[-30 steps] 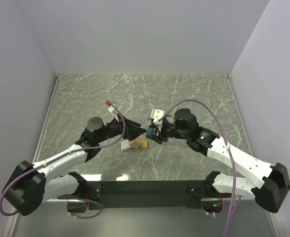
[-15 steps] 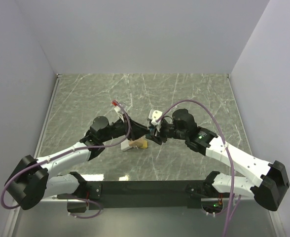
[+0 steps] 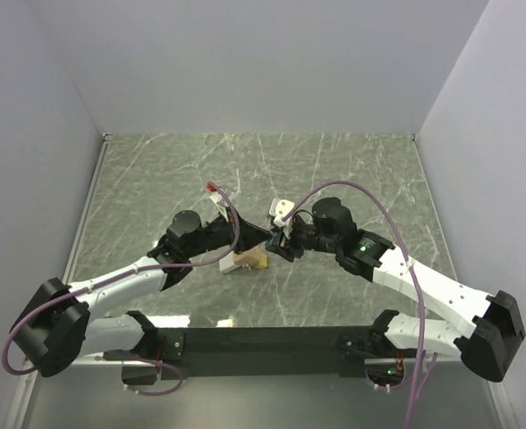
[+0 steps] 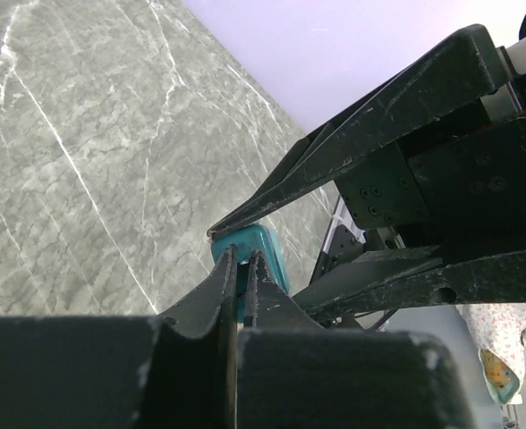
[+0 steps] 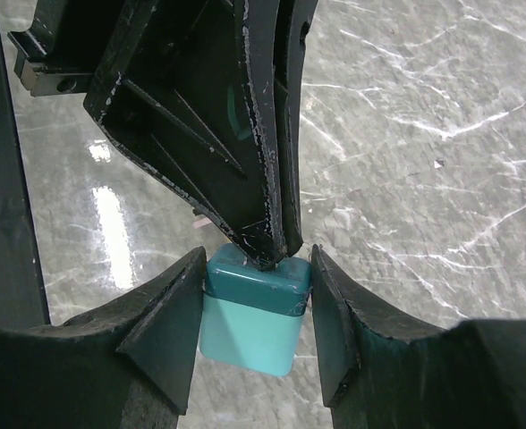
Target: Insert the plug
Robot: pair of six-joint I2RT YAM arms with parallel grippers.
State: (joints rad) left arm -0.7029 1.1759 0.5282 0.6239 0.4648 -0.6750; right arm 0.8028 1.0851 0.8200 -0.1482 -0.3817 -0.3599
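Observation:
A teal plug [image 5: 252, 313], darker at its top end, hangs above the table between the pads of my right gripper [image 5: 257, 279], which is shut on its two sides. My left gripper [image 5: 273, 252] comes in nearly level from the side with its jaws shut, the tips pressed against the plug's dark end. In the left wrist view the teal plug [image 4: 261, 247] shows just past the shut left gripper [image 4: 241, 261], under a right finger [image 4: 379, 116]. I cannot tell whether anything thin is pinched there. From above, both grippers meet at the plug [image 3: 275, 239] mid-table.
A small tan and white object [image 3: 249, 260] lies on the green marble table [image 3: 352, 170], just below the left gripper. Purple cables loop over both arms. Grey walls close in the table at the back and both sides.
The left gripper has moved right to the plug and closed from open to shut at its top end. The right gripper has kept its hold and barely moved.

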